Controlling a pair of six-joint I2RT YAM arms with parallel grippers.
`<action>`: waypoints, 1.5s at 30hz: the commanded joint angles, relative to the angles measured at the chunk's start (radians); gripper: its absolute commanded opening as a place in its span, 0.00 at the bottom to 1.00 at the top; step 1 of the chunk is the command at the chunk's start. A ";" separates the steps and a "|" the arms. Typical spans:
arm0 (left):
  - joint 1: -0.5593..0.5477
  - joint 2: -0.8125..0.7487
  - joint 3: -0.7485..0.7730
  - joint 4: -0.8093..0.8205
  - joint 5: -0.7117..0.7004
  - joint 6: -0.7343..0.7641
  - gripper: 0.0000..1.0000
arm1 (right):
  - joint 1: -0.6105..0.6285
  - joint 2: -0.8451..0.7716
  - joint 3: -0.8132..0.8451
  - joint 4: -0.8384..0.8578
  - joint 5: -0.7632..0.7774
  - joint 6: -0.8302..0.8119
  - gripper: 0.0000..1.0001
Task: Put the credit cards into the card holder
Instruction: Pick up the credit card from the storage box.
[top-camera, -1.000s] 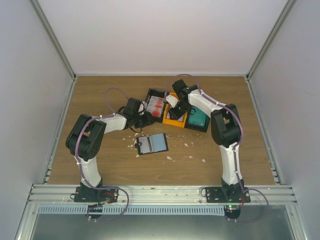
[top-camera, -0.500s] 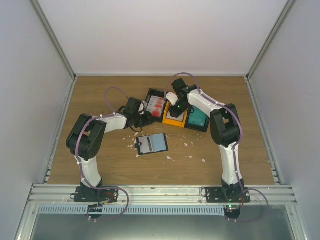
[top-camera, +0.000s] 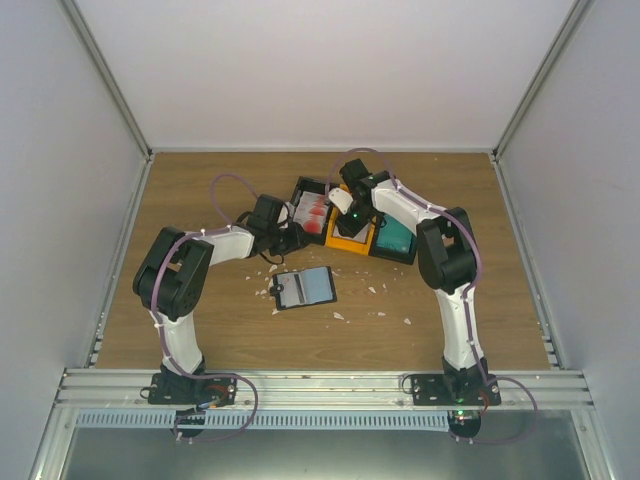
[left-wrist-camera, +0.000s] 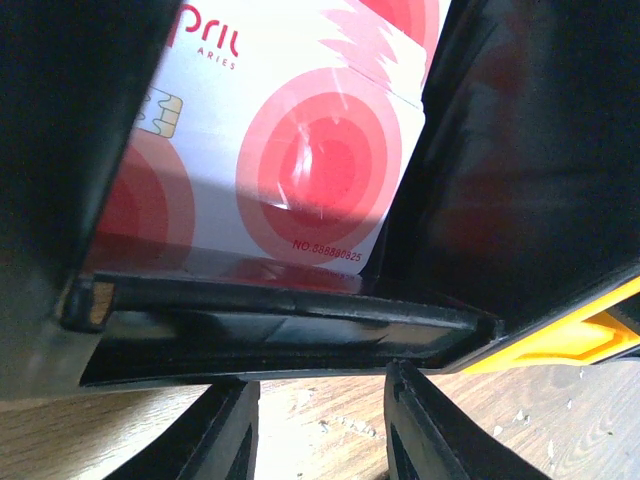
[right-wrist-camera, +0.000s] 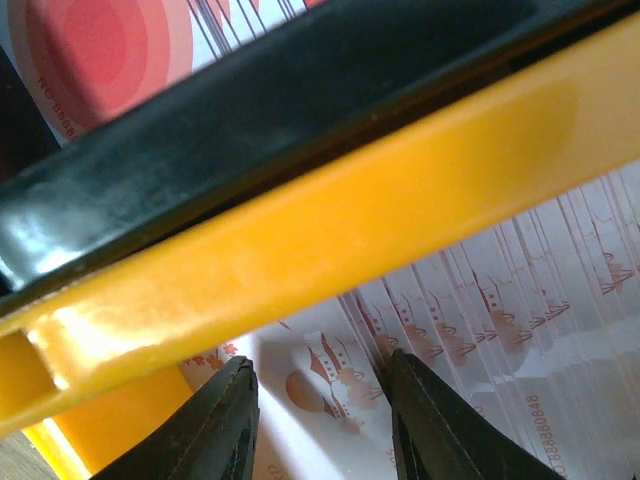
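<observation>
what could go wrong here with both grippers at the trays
1. The right gripper hangs open over overlapping white cards in the orange tray. It might pinch several at once, or slip off the flat stack.
2. The left gripper is open at the near wall of the black tray. Going for the red cards, it could shove that tray.
3. The two grippers are close together and could bump.

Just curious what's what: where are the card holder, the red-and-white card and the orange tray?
card holder (top-camera: 304, 288), top view, its open middle.
red-and-white card (left-wrist-camera: 320, 150), left wrist view, red circle.
orange tray (right-wrist-camera: 330, 215), right wrist view, its wall.
</observation>
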 joint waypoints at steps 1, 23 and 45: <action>0.006 0.015 0.034 0.045 -0.017 0.005 0.36 | 0.009 0.003 0.011 -0.062 -0.032 0.004 0.38; 0.005 0.017 0.031 0.046 -0.023 0.005 0.36 | 0.035 -0.121 -0.081 -0.102 -0.040 0.047 0.38; 0.007 0.012 0.028 0.045 -0.021 0.010 0.35 | 0.037 -0.127 -0.080 -0.114 -0.128 0.023 0.36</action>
